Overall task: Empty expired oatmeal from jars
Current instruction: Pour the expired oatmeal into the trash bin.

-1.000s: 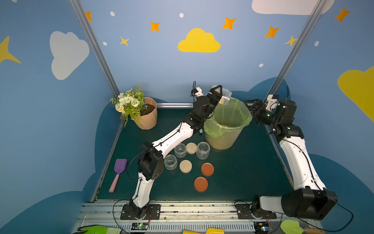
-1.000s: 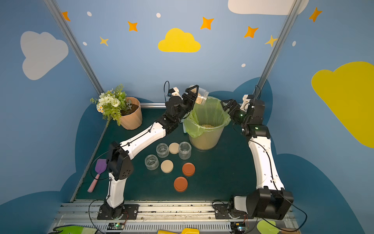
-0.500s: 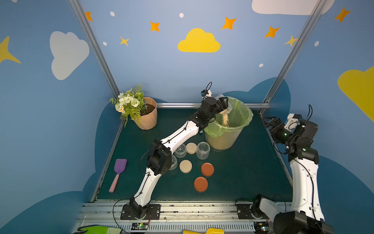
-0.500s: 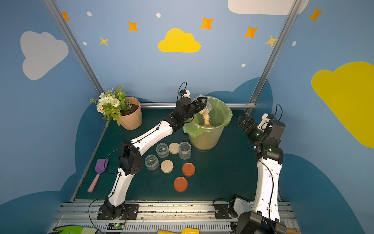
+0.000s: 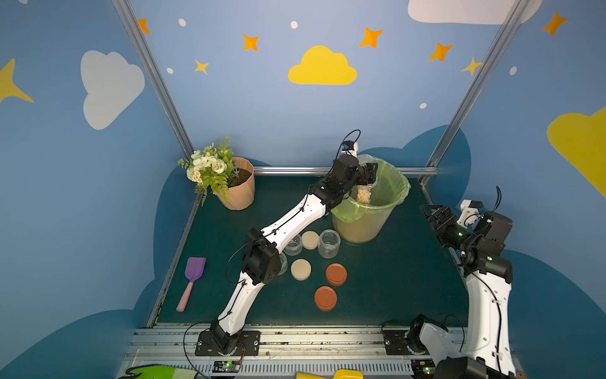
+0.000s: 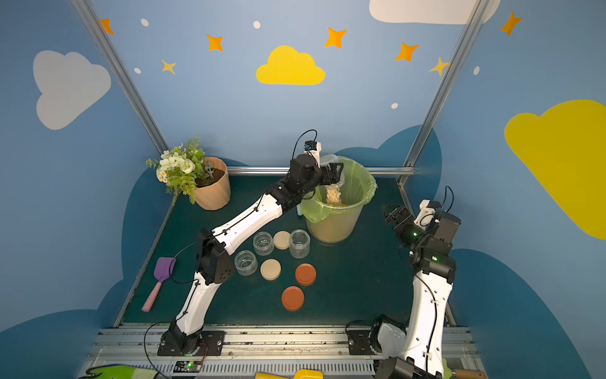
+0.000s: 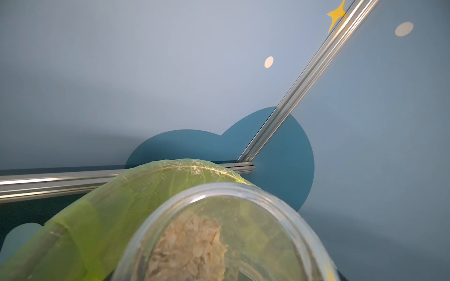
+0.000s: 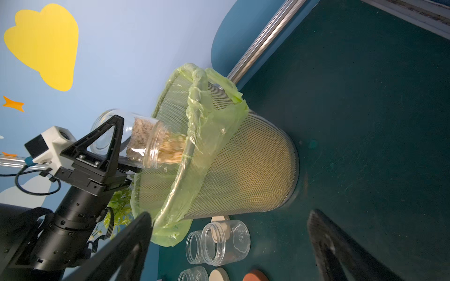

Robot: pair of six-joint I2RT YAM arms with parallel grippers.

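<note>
Over the lined bin (image 5: 401, 183) at bench's back: one jar (image 8: 146, 143) held tipped by left gripper (image 5: 369, 175), oatmeal (image 5: 364, 196) pouring | mid-bench: three empty jars (image 6: 299, 243), two beige lids (image 6: 270, 269), two rust-red lids (image 6: 305, 274) | right gripper (image 5: 432, 211) spread wide, empty

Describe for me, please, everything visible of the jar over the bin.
The jar is small, clear, plastic-looking and cylindrical, with a threaded neck and no lid. The left gripper clamps its body, holding it tipped mouth-down above the green-lined bin. Oatmeal sits inside and spills from the mouth into the bin.
</note>
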